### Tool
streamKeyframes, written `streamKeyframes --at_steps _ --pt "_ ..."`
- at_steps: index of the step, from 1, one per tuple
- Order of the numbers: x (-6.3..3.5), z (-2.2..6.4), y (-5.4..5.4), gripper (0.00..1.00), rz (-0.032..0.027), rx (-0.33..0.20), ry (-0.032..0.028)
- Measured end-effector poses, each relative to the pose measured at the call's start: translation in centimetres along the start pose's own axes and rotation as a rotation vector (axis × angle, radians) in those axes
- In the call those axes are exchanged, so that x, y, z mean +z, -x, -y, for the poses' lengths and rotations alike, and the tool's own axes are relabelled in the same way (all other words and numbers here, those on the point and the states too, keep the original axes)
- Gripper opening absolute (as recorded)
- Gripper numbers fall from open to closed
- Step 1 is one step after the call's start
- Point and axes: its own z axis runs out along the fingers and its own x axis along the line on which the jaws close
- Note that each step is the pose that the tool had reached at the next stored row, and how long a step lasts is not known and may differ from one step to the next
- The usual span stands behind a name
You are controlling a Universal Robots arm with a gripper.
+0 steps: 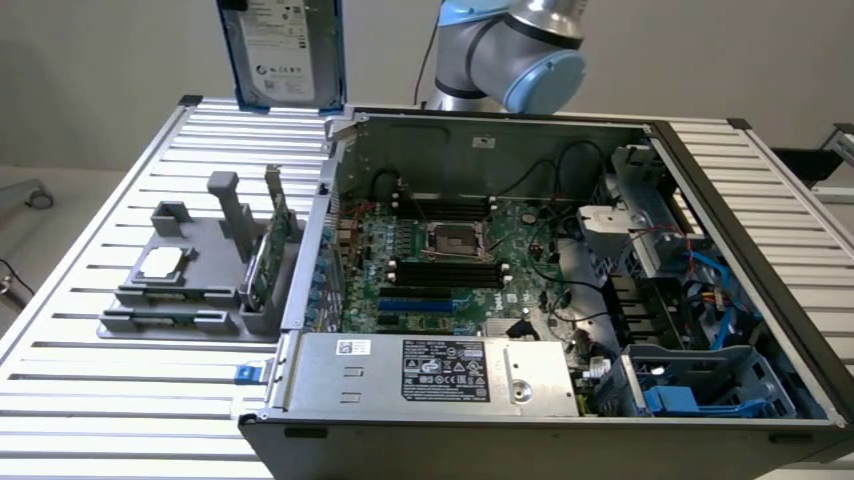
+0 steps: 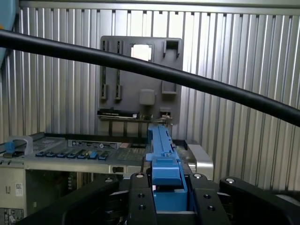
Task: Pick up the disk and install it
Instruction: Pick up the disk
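Disk in its blue carrier hangs upright in the air over the far edge of the ribbed metal table, with a plain pale wall behind it. On the table's left side sits a grey fixture carrying a small square chip and, at its right edge, an upright green card. Just right of that lies the open computer case, its motherboard exposed and a blue drive bay in the near right corner. The robot arm rises behind the case's far wall. In the wrist view a black cable crosses above the fixture, and the gripper is closed narrowly on the disk: its black fingers press the blue carrier from both sides.
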Motion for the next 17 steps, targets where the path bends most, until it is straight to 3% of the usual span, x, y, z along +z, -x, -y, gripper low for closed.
streamKeyframes --at_steps 17 --pt "-0.03 3.74 -0.8 0.33 -0.0005 -0.035 -0.0012"
